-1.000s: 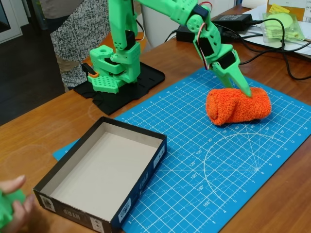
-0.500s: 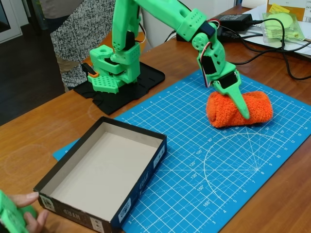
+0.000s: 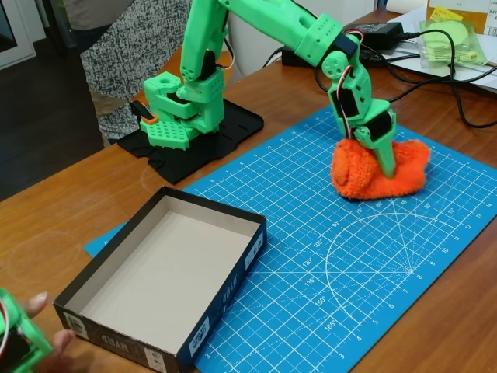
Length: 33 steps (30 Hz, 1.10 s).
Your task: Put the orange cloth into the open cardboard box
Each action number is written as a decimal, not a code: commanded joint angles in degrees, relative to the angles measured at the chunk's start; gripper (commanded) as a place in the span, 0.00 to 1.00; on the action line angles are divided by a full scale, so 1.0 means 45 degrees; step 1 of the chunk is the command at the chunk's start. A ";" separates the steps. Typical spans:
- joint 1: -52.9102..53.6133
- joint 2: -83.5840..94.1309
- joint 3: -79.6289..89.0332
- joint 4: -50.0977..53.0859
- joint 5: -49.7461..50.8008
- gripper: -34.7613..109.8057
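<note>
The orange cloth (image 3: 361, 180) lies bunched on the right half of a blue cutting mat (image 3: 349, 264) in the fixed view. My green gripper (image 3: 382, 158) points down into the top of the cloth, its fingers sunk into the fuzzy fabric and closed on it. The cloth still rests on the mat. The open cardboard box (image 3: 238, 273), black outside and beige inside, sits empty at the lower left, well apart from the cloth.
The arm's base (image 3: 182, 116) stands on a black plate at the back left. Cables, a black power brick (image 3: 373, 35) and a pale green item in clear plastic (image 3: 450, 39) lie at the back right. A person (image 3: 124, 54) stands behind the table.
The gripper has dropped lower and pressed into the cloth, closing on it. The roll has been squeezed from a long sausage into a shorter, bunched lump.
</note>
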 commanded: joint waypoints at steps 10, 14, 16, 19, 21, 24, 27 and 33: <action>0.1035 0.4414 -0.2461 0.4980 -0.2266 0.24; 0.2910 0.5273 -0.5762 0.7695 -0.4238 0.24; 0.3926 0.5820 -0.6113 0.7852 -0.5742 0.24; 0.5527 0.6152 -0.6504 0.8379 -0.7832 0.24; 0.6484 0.6270 -0.6523 0.8691 -0.9219 0.24; 0.7754 0.6406 -0.6152 0.8965 -1.1562 0.24; 0.9004 0.6621 -0.5449 0.8828 -1.4004 0.24; 1.1211 0.6777 -0.3613 0.8496 -1.8516 0.24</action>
